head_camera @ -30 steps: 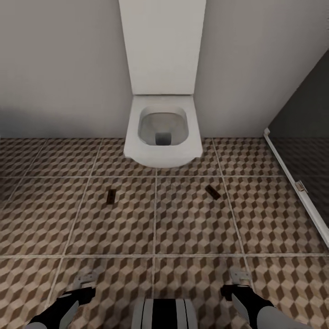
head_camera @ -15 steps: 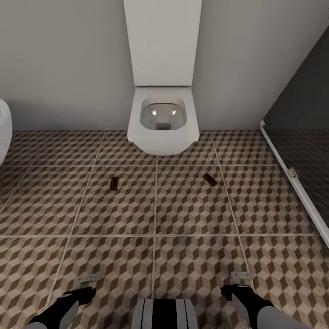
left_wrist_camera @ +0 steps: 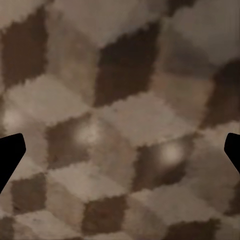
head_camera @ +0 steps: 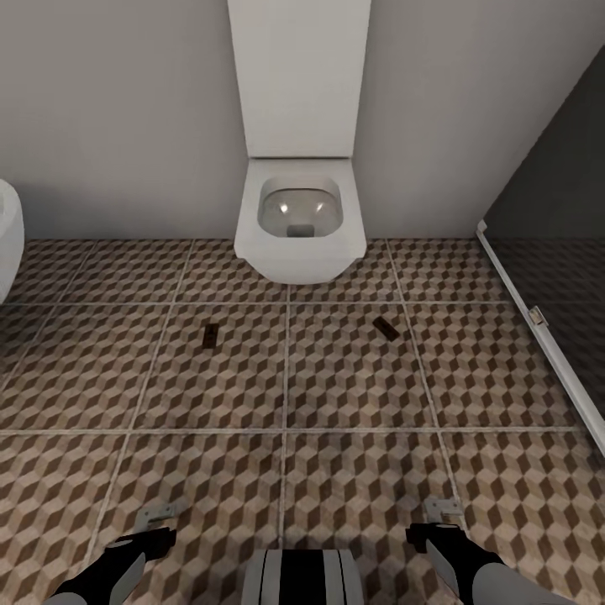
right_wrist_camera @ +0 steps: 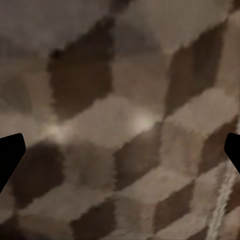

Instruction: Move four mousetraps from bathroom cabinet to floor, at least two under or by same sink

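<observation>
Two mousetraps down on the tiles, both hands empty

Two tiny dark-brown wooden mousetraps lie on the brown-and-beige cube-pattern tiled floor [head_camera: 353, 395] in front of the white wall-hung toilet [head_camera: 299, 220]: one [head_camera: 209, 335] toward the left, one [head_camera: 386, 328] toward the right, well apart. Left gripper [left_wrist_camera: 120, 155] and right gripper [right_wrist_camera: 120, 155] are both spread wide over bare tile, holding nothing.

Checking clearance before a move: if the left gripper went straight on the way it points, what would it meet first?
Most likely bare floor: patterned tile lies between the left gripper's open jaws, nothing in between.
</observation>
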Controlling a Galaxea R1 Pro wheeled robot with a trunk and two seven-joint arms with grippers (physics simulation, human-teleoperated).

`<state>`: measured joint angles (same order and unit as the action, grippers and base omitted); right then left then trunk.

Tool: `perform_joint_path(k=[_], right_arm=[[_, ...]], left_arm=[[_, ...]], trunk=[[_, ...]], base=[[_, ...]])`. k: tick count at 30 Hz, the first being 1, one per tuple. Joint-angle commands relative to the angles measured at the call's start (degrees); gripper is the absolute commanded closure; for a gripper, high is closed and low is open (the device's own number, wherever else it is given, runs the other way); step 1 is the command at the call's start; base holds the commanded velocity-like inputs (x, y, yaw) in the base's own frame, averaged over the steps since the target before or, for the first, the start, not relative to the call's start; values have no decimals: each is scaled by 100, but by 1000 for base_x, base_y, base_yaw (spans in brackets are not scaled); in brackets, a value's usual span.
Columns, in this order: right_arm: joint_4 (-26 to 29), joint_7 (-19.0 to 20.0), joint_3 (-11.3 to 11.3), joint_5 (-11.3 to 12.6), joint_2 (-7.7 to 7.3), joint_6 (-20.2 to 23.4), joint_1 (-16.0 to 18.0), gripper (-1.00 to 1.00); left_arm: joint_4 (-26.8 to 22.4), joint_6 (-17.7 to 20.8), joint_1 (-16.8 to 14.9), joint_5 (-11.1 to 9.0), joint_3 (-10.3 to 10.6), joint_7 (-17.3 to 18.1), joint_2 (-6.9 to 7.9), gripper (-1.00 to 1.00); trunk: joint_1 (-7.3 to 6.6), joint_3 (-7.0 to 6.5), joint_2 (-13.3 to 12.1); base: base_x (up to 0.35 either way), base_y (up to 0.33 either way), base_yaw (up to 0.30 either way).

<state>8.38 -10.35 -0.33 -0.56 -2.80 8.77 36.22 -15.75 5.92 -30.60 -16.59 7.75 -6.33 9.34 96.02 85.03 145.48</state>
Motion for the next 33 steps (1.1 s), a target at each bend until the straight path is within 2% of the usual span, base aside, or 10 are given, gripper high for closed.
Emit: perform_joint_path(k=[1,15,33], right_arm=[[13,-12,-2,-6,0,37,-1,-100],[12,-15,-2,-6,-1,37,-1,-100],[14,-12,-2,-6,4,37,-1,-100]], left_arm=[[-15,32,1,-55,49,-35,5,-100],[-15,32,1,-55,51,-38,7,-100],[-15,40,1,-53,68,-35,7,-100]], trunk=[[-1,3,1],[-1,3,1],[-47,-396,-23]], base=[[-4,0,0],[-1,0,0],[0,0,0]])
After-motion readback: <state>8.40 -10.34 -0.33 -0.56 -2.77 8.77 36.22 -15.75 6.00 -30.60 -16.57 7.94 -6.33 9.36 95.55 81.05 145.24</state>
